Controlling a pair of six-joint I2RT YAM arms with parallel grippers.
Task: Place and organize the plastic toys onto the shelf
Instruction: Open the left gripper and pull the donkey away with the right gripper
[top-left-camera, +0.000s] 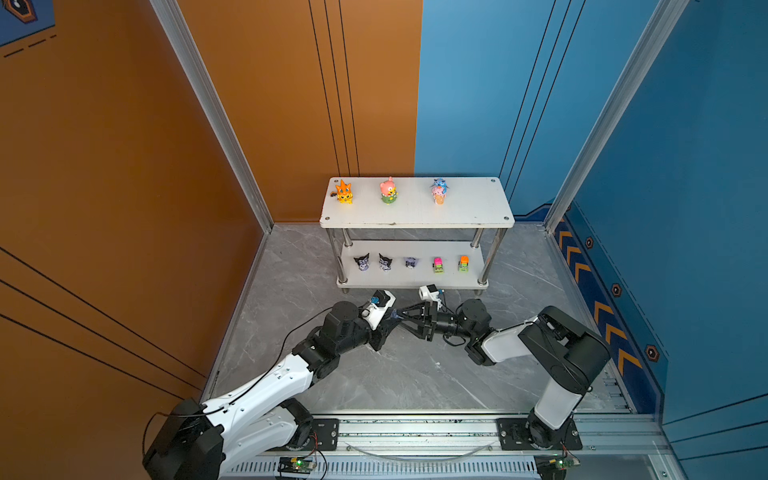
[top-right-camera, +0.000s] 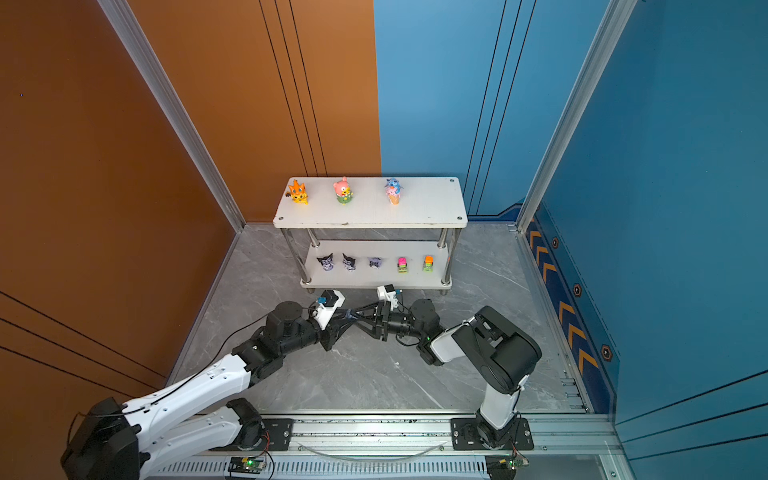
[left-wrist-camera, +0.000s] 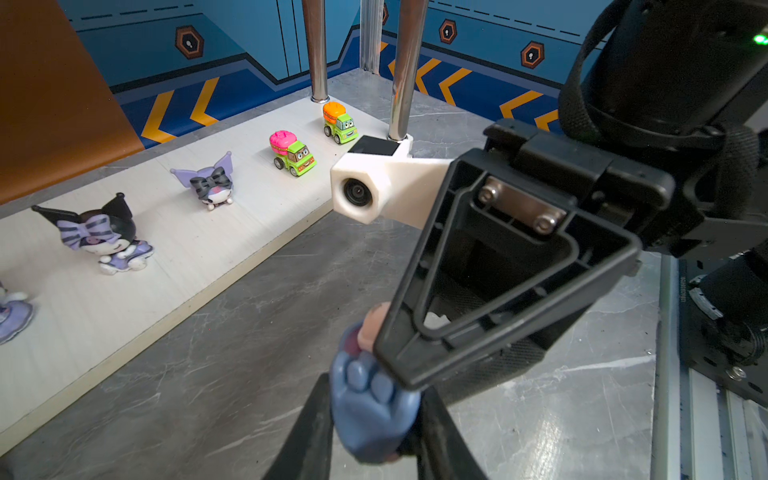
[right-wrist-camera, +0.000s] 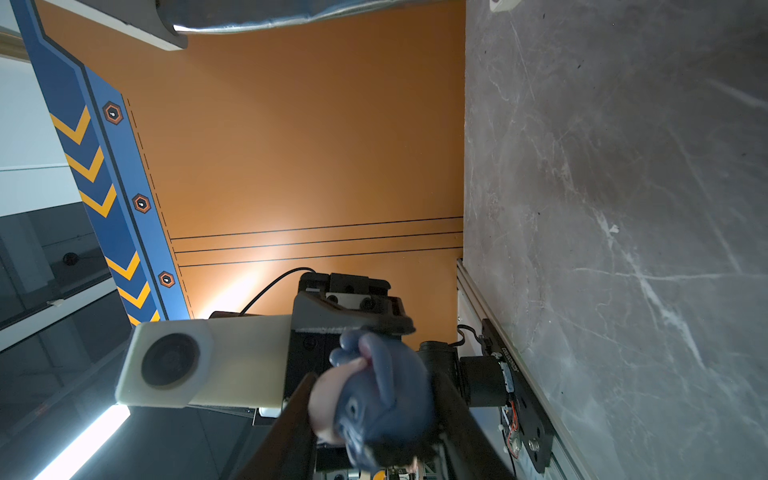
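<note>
In front of the shelf my two grippers meet tip to tip around the grey-blue donkey. My left gripper is shut on its body. My right gripper has both fingers against the donkey's head. On the top board stand the orange spiky creature, the pink bear and the blue one on a cone. The lower board holds three black-purple eared heads, then a pink-topped and an orange-topped green truck.
The grey marble floor lies between the shelf and the rail that carries both arm bases. An orange wall closes the left side and a blue wall the right. Chrome posts stand at the shelf corners.
</note>
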